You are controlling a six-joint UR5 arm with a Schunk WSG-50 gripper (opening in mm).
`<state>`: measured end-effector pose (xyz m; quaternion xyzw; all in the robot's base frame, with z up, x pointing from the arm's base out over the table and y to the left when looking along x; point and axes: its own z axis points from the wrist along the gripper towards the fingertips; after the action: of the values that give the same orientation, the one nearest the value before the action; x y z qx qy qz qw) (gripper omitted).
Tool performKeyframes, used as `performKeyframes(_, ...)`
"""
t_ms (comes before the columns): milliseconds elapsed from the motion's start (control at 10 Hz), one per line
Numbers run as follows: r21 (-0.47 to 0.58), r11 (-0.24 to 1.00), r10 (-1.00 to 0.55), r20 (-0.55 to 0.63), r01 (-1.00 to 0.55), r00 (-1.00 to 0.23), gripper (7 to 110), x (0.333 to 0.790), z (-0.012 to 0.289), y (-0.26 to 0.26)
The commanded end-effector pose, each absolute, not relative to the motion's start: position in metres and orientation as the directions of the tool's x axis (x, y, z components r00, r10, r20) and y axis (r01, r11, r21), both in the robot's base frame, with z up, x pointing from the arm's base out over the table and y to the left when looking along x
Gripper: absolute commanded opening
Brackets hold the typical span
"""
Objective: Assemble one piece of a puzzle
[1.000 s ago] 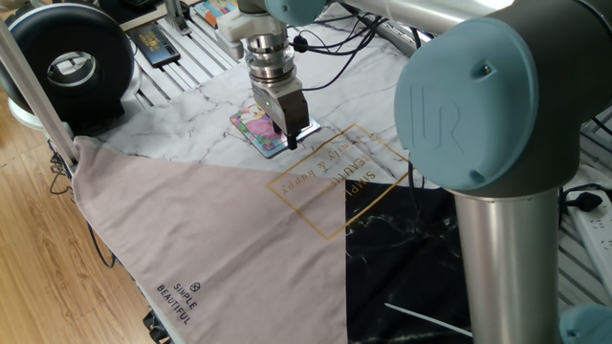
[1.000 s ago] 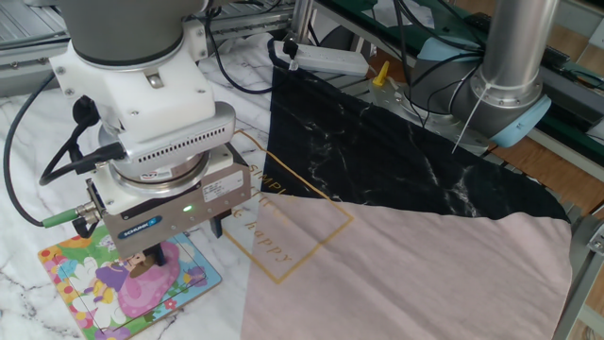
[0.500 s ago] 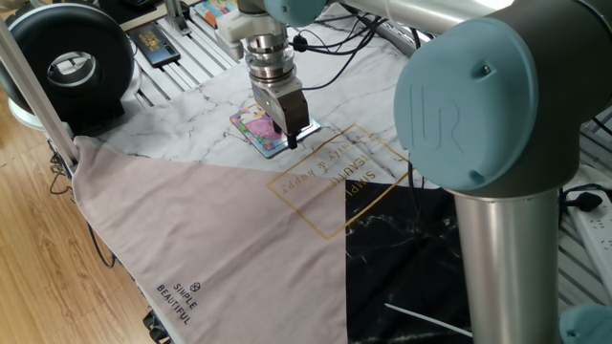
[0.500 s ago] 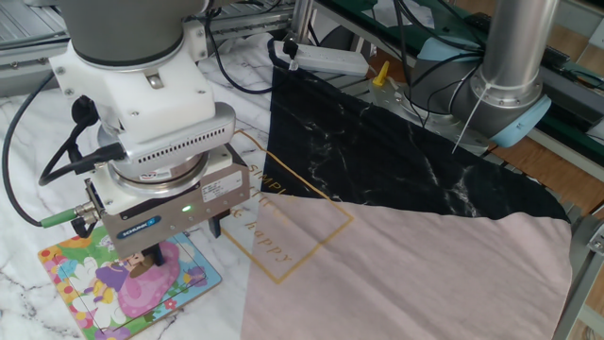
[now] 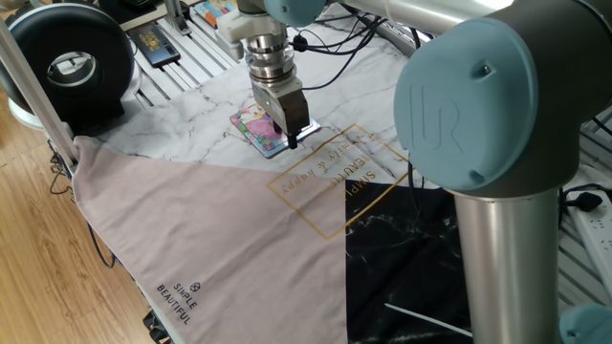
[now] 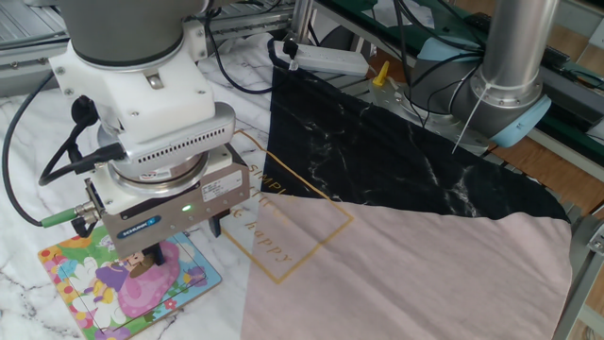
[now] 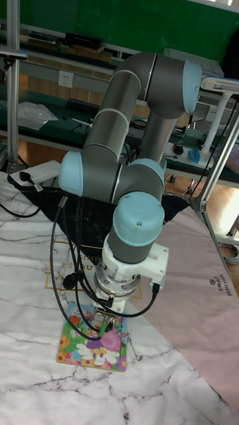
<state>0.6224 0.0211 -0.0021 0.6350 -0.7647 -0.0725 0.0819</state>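
The other fixed view looks down on the gripper (image 6: 151, 260), which stands upright over the puzzle (image 6: 104, 288), its dark fingers (image 6: 172, 253) reaching right down to the picture surface. Between them sits the piece (image 6: 142, 263), a small pinkish-beige scrap, pinched by the fingers and resting at or just above the board's upper middle; whether it touches the board cannot be told. The puzzle lies flat on the marble-patterned part of the bench (image 6: 28, 142), its pink, green and yellow cartoon showing to the left and below the gripper.

Just beside the board's right edge begins a pink cloth (image 6: 406, 274) with a gold printed frame, and above that a black marbled cloth (image 6: 396, 151).

In one fixed view, the gripper (image 5: 285, 132) comes down on the puzzle (image 5: 256, 131) from above, covering its right half; the piece is hidden here. A black round device (image 5: 67, 67) stands at the far left, well apart from the board, and a dark booklet (image 5: 155, 45) lies on the slatted surface behind.

In the tall fixed view, the arm (image 7: 133, 166) bends down to the puzzle (image 7: 93, 345), with the gripper (image 7: 103, 321) over the board's upper edge.
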Motion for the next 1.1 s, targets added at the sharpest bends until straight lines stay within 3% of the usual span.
performKeyframes(0, 0.228, 0.188, -0.981, 0.002, -0.955, -0.193, 66, 0.621, 0.002, 0.029)
performKeyframes(1000, 0.18, 0.164, -0.986, 0.014, -0.97, -0.165, 66, 0.638, 0.002, 0.025)
